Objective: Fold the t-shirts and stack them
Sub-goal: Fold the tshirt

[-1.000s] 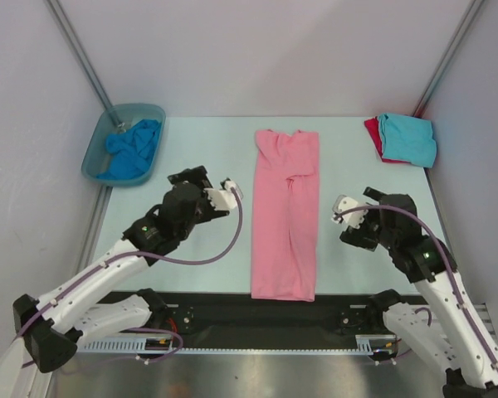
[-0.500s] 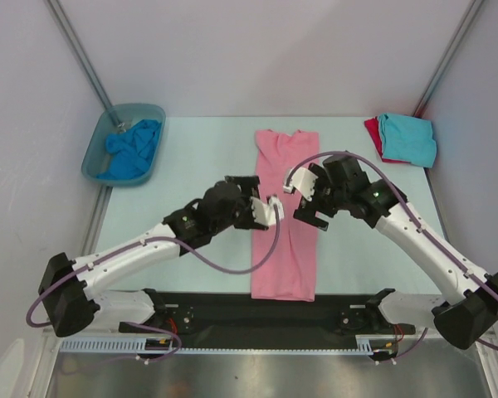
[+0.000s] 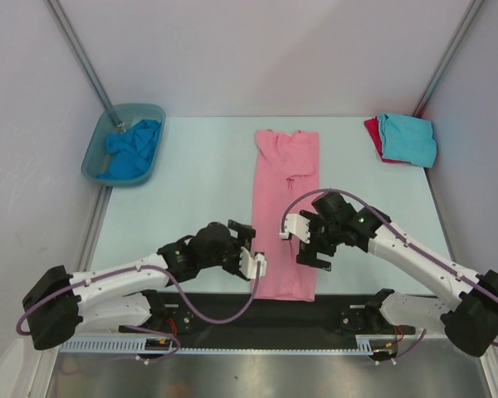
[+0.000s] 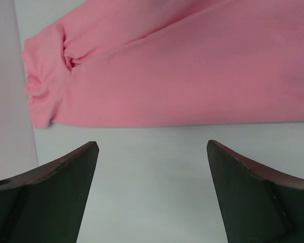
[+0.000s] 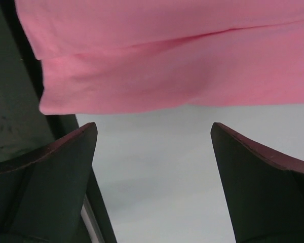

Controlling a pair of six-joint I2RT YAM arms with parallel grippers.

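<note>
At table centre: one light pink t-shirt, plain soft cloth, folded lengthwise into a long narrow strip, neck end far, hem at the near edge. Flanking its near end: left gripper and right gripper, jaws spread wide, nothing held. Far right: turquoise t-shirt folded atop red t-shirt; far left: blue t-shirt crumpled in plastic tub.

No readable text, label, brand, number or sign shows in any of the views.
</note>
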